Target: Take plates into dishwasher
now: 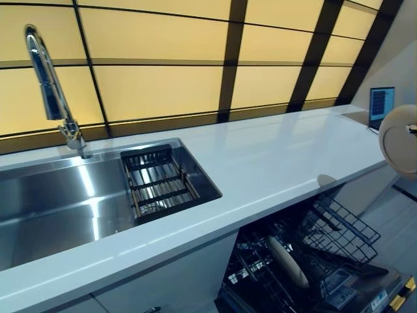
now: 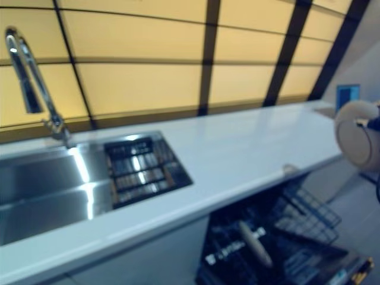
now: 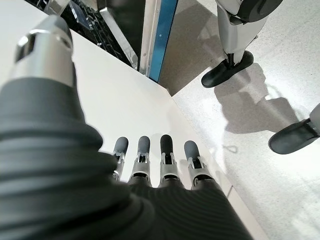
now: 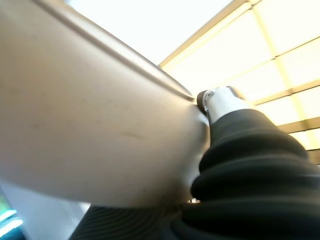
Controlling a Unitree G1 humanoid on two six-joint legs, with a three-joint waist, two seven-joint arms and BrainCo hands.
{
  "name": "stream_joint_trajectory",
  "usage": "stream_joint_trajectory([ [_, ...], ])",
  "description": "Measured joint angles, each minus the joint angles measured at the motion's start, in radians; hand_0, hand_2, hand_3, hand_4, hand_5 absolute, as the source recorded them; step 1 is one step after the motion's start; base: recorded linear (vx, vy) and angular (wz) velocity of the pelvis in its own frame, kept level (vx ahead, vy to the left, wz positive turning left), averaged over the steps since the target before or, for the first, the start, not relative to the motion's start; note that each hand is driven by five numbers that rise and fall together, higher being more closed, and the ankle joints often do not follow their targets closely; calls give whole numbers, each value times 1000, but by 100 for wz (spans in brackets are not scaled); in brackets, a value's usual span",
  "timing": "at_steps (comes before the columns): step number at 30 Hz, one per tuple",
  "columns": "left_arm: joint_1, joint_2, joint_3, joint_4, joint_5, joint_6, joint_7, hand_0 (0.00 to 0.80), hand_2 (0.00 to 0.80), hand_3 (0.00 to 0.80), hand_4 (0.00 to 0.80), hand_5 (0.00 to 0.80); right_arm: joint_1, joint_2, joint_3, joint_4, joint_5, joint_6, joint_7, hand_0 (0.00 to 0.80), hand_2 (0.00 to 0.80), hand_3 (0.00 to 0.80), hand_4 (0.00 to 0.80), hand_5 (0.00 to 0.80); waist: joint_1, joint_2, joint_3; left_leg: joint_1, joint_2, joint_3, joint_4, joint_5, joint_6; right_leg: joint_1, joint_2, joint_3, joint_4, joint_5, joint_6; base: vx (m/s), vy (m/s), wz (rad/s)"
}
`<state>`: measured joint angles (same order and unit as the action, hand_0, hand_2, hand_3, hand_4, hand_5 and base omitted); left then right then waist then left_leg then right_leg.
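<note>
Plate (image 4: pixel 90 115) pinched in right robot hand (image 4: pixel 220 105), above dishwasher (image 1: pixel 313 261)

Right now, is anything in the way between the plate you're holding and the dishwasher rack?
Nothing visible blocks it. The plate is up at the counter's far right end, and the open dishwasher rack lies below it. One plate already stands there, with free slots beside it.
</note>
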<state>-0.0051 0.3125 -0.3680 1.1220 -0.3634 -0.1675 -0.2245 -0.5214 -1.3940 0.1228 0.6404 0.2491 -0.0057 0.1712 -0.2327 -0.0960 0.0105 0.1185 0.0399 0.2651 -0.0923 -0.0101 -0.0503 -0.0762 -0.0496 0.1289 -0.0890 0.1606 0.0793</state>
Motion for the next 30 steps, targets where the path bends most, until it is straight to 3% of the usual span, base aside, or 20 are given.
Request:
stream_joint_trajectory([
  [10, -1, -3, 1, 0, 1, 0, 0, 0, 0, 0, 0, 0, 312, 30, -183, -87, 0, -20, 81, 800, 800, 800, 800, 800, -44, 24, 31, 10, 6, 28, 0, -13, -3, -5, 10, 16, 0, 0, 0, -1, -31, -11],
  [16, -7, -5, 4, -1, 21, -11, 0, 0, 0, 0, 0, 0, 427, 214, -249, -255, -37, -24, 75, 800, 800, 800, 800, 800, -53, 37, 48, 8, 4, 32, 0, -13, -3, -12, 11, 23, 0, 0, 0, -48, -2, -3],
  [24, -8, -48, 7, -3, 26, -25, -2, 0, 0, 0, 0, 0, 490, 358, -232, -406, -171, 60, 61, 800, 800, 800, 800, 800, -53, 79, 96, 5, -2, 32, 0, -13, -1, -18, 5, 25, 0, 4, -4, -37, 42, 0],
  [30, -15, -78, 40, -1, 26, -38, 0, 0, 0, 0, 0, 0, 512, 385, -227, -494, -192, 122, 87, 800, 800, 800, 800, 800, -52, 79, 107, 2, 3, 32, 0, -13, -1, -21, 9, 24, 0, 4, -4, 0, 0, 0],
])
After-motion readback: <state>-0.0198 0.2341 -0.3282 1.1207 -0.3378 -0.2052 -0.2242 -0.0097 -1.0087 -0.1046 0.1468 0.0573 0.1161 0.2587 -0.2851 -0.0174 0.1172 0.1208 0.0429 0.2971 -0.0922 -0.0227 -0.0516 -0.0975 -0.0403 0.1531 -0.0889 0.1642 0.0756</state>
